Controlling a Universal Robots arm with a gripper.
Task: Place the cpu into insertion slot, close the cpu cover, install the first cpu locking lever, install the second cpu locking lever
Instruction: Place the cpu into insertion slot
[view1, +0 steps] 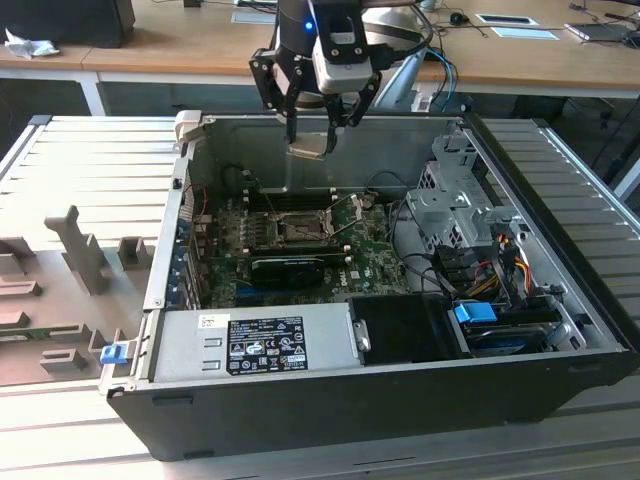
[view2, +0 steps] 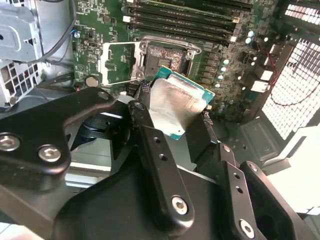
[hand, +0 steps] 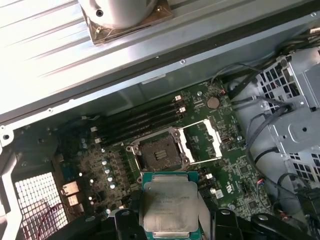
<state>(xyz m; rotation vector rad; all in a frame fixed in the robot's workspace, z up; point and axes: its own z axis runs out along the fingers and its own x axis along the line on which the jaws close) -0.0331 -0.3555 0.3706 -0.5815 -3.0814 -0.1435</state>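
Note:
My gripper (view1: 312, 138) hangs above the open computer case, shut on the cpu (view1: 308, 150), a small square chip with a silver-grey top and a green edge. In both wrist views the cpu (view2: 177, 102) (hand: 170, 205) sits flat between the black fingers (view2: 150, 145). Below it on the green motherboard lies the insertion slot (view1: 297, 228) (hand: 159, 152) (view2: 165, 55), uncovered and empty. The cpu cover (hand: 202, 142) (view2: 117, 62), a silvery frame with a square window, is swung open beside the slot. The cpu is well above the slot, not touching it.
A long black card (view1: 285, 268) lies just in front of the slot and memory sticks (hand: 140, 122) behind it. A power supply (view1: 290, 340) fills the case front; a drive cage (view1: 450, 210) and cables stand at the exterior view's right. Grey moulded trays (view1: 70, 270) lie left.

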